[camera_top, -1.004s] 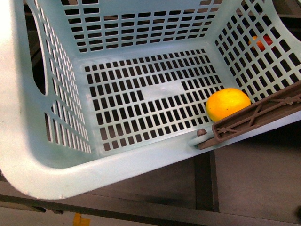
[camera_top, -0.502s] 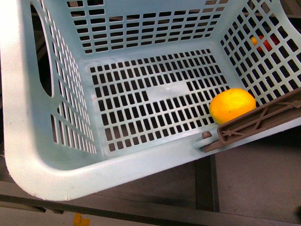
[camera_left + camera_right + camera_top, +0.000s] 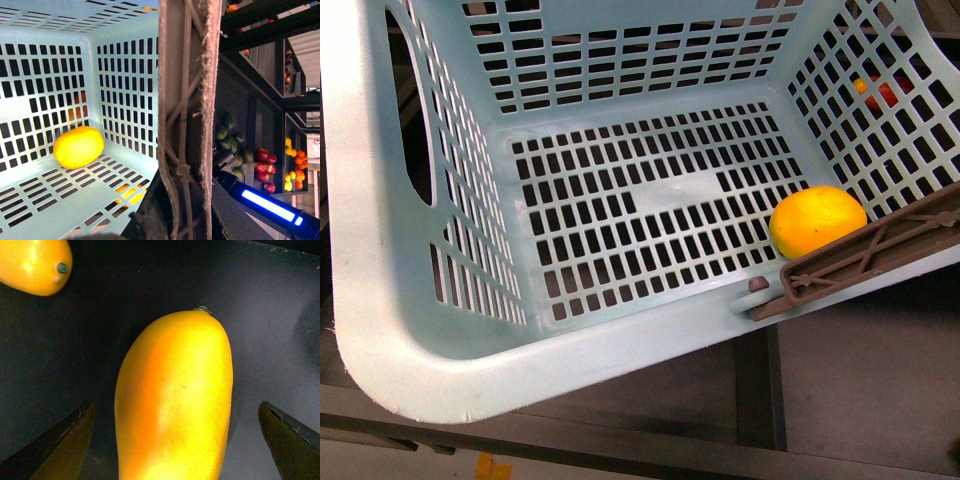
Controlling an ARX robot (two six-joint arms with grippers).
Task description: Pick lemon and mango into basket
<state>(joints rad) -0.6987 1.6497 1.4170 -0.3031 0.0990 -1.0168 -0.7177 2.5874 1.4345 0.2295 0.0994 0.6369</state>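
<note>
On the basket (image 3: 380,250) the brown handle (image 3: 870,250) lies along the near right rim; just behind it the lemon (image 3: 817,221) rests on the slotted floor. Whether the left gripper (image 3: 187,220) clasps the handle cannot be told. The mango (image 3: 175,395) lies on a dark surface (image 3: 125,295) between the right gripper's (image 3: 175,440) wide-spread fingers, untouched

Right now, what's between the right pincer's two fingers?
Right wrist view: the mango lies between the fingers of the open right pincer. Bare dark surface shows on both sides of it, so neither finger touches it.
</note>
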